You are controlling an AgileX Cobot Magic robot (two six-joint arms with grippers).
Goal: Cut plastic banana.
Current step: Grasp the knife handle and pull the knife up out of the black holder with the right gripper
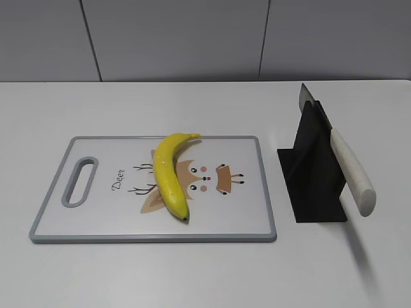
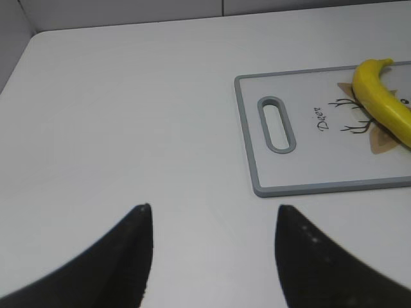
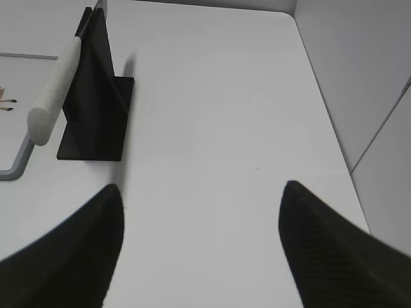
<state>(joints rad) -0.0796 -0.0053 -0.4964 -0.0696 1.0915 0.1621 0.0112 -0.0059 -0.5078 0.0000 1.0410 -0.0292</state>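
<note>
The plastic banana (image 1: 171,174) is whole, yellow and curved. It lies across the middle of a white cutting board (image 1: 96,218) with a grey rim and a deer print. It also shows at the right edge of the left wrist view (image 2: 382,102). A knife (image 1: 350,170) with a white handle rests slanted in a black stand (image 1: 311,173) right of the board; it shows in the right wrist view (image 3: 56,90) too. My left gripper (image 2: 213,208) is open and empty over bare table left of the board. My right gripper (image 3: 202,186) is open and empty, right of the stand.
The board's handle slot (image 2: 276,124) faces my left gripper. The stand (image 3: 96,109) sits on the white table (image 1: 205,276). A grey wall (image 1: 192,38) runs along the back, and the table's right edge (image 3: 321,109) meets a side wall.
</note>
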